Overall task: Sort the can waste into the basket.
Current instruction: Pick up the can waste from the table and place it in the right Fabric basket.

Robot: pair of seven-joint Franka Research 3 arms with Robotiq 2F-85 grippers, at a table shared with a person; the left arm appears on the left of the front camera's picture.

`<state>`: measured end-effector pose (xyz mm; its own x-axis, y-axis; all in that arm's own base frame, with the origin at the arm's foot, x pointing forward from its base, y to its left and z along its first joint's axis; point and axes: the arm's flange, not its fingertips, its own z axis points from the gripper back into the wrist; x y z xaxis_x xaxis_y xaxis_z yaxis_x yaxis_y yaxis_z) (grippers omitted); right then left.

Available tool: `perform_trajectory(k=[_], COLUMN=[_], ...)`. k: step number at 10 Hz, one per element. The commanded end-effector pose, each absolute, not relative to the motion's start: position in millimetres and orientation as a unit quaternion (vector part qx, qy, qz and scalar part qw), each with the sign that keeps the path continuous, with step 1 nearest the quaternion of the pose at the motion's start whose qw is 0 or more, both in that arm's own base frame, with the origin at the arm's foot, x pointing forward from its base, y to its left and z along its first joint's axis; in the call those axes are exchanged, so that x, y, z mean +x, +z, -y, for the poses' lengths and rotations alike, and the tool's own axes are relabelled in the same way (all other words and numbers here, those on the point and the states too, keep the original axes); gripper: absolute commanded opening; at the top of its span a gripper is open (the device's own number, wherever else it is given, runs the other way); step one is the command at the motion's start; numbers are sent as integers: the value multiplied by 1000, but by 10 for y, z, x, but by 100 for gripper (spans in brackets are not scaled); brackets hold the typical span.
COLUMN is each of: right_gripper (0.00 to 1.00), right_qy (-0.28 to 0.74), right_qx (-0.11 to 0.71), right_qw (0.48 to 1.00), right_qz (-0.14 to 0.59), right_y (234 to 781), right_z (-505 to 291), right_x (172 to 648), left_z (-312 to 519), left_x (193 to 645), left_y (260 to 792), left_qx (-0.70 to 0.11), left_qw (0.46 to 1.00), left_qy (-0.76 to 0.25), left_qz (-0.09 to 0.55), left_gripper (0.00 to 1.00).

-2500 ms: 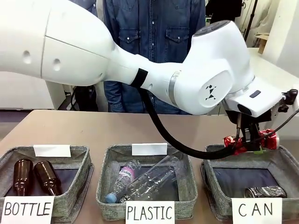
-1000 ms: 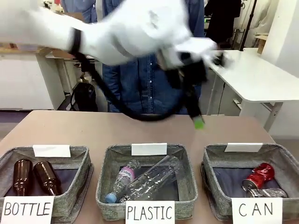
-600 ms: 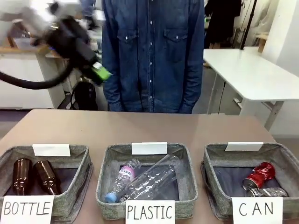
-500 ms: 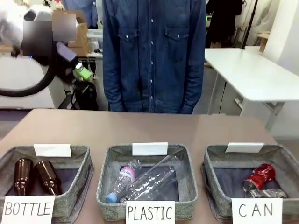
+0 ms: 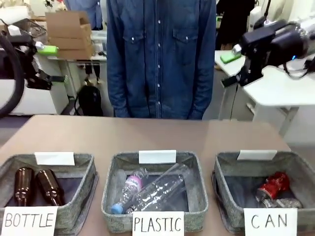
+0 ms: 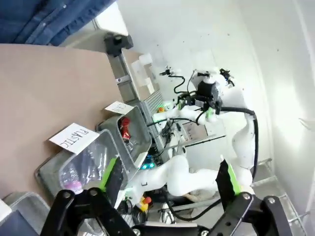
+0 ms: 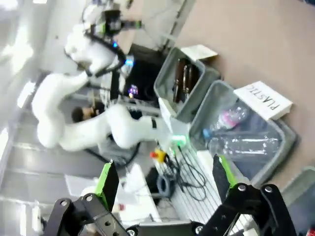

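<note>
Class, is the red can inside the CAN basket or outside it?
Inside: the red can lies on the dark lining within the CAN basket.

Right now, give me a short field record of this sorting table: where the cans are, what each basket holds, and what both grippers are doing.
cans: dented red metal can and dark silver-ended can, both lying inside the grey woven basket labelled CAN
middle basket, PLASTIC: clear plastic bottles
left basket, BOTTLE: two brown glass bottles
left gripper: open, empty, raised off the table
right gripper: open, empty, raised off the table
person: standing at the far side in a denim shirt
</note>
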<state>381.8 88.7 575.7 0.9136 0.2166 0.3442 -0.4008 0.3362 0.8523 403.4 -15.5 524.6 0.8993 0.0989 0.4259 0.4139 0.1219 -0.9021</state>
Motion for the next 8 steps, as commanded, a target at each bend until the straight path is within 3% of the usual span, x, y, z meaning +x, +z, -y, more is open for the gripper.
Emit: perform_trajectory(k=[1, 2, 8], right_gripper=[100, 100, 100], right_qy=[55, 190, 190], right_qx=[528, 544, 544], right_qw=[832, 813, 813], right_qz=[160, 85, 85], right_y=[5795, 5757, 5757], right_z=[-552, -887, -887], right_x=[3851, 3818, 3818], left_z=[251, 251, 251], left_x=[4251, 4251, 4251], left_y=[5191, 5191, 5191], left_qx=[-603, -603, -603], left_qw=[770, 770, 770], left_qy=[-143, -143, -143], left_qz=[153, 153, 153], left_gripper=[100, 100, 100])
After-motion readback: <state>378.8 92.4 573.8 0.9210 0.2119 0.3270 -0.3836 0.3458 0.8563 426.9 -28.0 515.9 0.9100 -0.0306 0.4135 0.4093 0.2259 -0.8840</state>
